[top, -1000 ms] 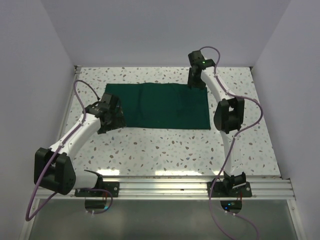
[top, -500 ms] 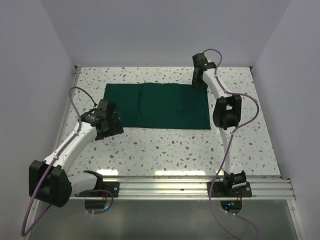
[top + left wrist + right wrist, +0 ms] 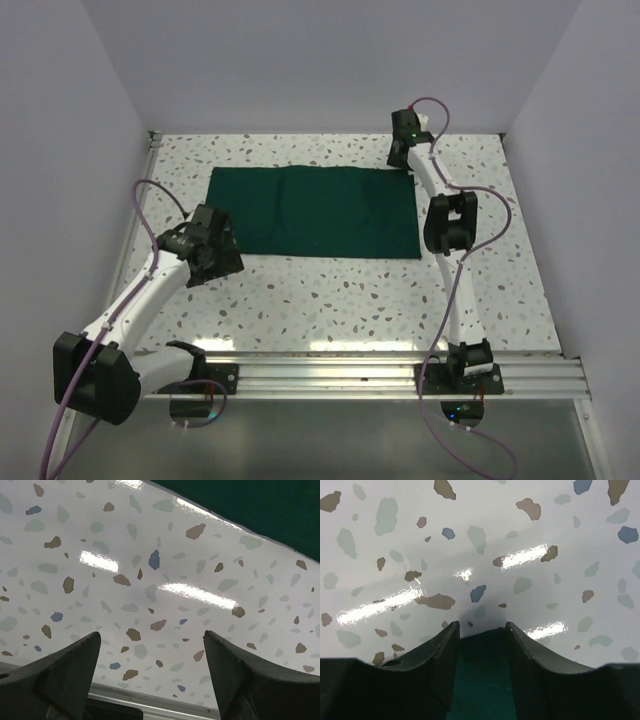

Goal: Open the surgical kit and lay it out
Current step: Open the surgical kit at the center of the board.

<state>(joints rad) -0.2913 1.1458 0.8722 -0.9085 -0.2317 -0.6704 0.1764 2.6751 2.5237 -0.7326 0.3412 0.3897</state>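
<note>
The dark green cloth wrap (image 3: 315, 210) lies flat as a wide rectangle on the speckled table. No steel tray, tweezers or scissors show. My left gripper (image 3: 218, 258) is open and empty over bare table just off the cloth's near left corner; in the left wrist view (image 3: 151, 635) only the cloth's edge (image 3: 250, 505) shows at the top right. My right gripper (image 3: 400, 158) is at the cloth's far right corner. In the right wrist view (image 3: 482, 625) its jaws stand partly apart with the cloth's corner (image 3: 480, 680) between them.
The speckled tabletop (image 3: 330, 300) is walled by pale panels on the left, back and right. An aluminium rail (image 3: 380, 375) holding both arm bases runs along the near edge. A rail also shows in the left wrist view (image 3: 150, 702).
My left gripper has drawn back toward the near left, off the cloth's corner. My right gripper has moved right and farther back, to the cloth's far right corner.
</note>
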